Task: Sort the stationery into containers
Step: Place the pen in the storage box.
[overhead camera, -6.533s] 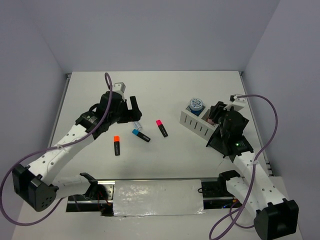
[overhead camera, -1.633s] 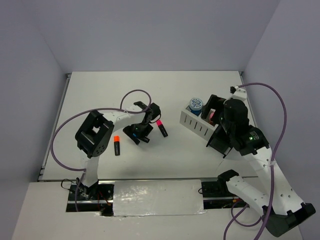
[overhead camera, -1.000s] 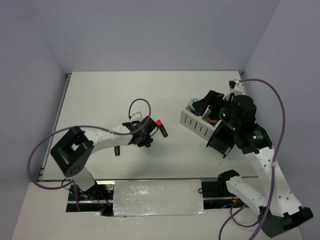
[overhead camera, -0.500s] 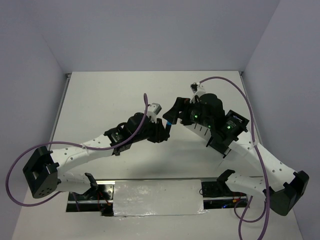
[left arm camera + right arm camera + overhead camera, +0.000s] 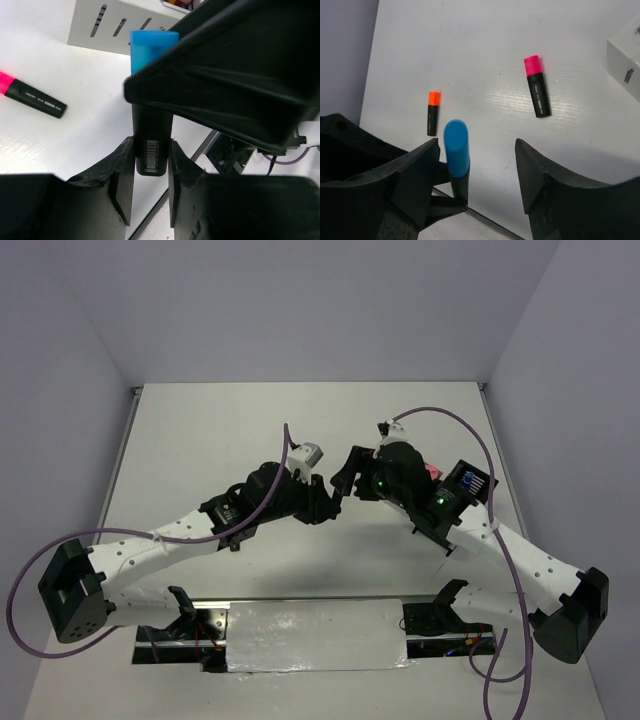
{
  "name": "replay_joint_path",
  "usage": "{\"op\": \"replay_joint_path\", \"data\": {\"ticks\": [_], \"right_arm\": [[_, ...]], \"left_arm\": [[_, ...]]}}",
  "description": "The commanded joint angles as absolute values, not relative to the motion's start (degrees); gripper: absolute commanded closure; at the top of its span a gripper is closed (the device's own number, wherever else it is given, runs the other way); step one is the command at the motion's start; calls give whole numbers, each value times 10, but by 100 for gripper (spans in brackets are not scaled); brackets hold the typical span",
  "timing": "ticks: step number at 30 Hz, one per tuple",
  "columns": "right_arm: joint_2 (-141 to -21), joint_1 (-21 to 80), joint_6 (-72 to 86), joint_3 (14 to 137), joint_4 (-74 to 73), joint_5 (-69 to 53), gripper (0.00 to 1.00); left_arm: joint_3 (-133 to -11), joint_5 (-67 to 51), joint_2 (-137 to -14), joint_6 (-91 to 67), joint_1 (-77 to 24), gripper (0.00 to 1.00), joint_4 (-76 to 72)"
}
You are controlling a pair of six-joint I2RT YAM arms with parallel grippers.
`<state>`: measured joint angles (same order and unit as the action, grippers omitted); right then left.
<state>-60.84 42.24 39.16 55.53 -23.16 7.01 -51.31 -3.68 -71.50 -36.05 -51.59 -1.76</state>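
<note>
My left gripper (image 5: pixel 150 146) (image 5: pixel 326 504) is shut on the black barrel of the blue-capped highlighter (image 5: pixel 152 100), holding it up above the table's middle. My right gripper (image 5: pixel 477 170) (image 5: pixel 344 480) is open, its jaws either side of the blue cap (image 5: pixel 456 148), which stands close to the left finger (image 5: pixel 415 170) with a wide gap on the other side. The pink-capped highlighter (image 5: pixel 537 93) (image 5: pixel 33 95) and the orange-capped highlighter (image 5: pixel 433 112) lie on the table. The white slotted box (image 5: pixel 117 25) (image 5: pixel 624 57) stands just beyond. The black box (image 5: pixel 484 480) sits at the right.
In the top view the right arm covers most of the white box and both arms cross over the table's middle, hiding the loose highlighters there. Grey walls close in the table on three sides. A metal rail runs along the near edge.
The right gripper has swung left from the white box to the middle and its jaws are closing round the blue cap. The left gripper has lifted the blue highlighter off the table towards it.
</note>
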Motion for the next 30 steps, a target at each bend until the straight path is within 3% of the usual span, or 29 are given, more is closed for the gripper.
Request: {"op": "replay_joint_path", "data": {"ticks": [1, 3, 6, 7, 8, 9, 10, 11, 13, 16, 20, 25, 30], "right_arm": [[-613, 428, 409, 525, -187, 73, 33], [-613, 430, 404, 510, -152, 33, 41], [-614, 428, 381, 492, -76, -21, 63], [-615, 429, 371, 491, -45, -56, 95], [-616, 429, 368, 493, -38, -64, 100], [-613, 428, 364, 497, -35, -68, 100], [-608, 428, 352, 504, -51, -43, 100], [-600, 427, 345, 510, -70, -9, 100], [-560, 429, 333, 516, -140, 93, 100], [-496, 424, 317, 499, -210, 369, 100], [-456, 373, 302, 474, -272, 513, 100], [-430, 234, 277, 428, -269, 530, 100], [-424, 190, 253, 395, -226, 545, 100]], "left_arm": [[-521, -53, -688, -346, -519, 100, -59], [-520, -60, -685, -346, -519, 100, -63], [-518, -86, -685, -340, -518, 97, -74], [-514, -95, -685, -334, -519, 94, -77], [-513, -102, -685, -332, -519, 85, -77], [-512, -98, -684, -330, -519, 75, -72], [-515, -88, -683, -330, -519, 58, -62], [-520, -44, -679, -330, -518, 3, -47], [-540, 7, -675, -337, -516, 1, 27], [-578, 170, -669, -380, -511, 1, 169], [-613, 306, -665, -476, -474, 1, 371], [-587, 315, -629, -512, -399, 1, 466], [-561, 302, -604, -504, -347, 1, 479]]}}
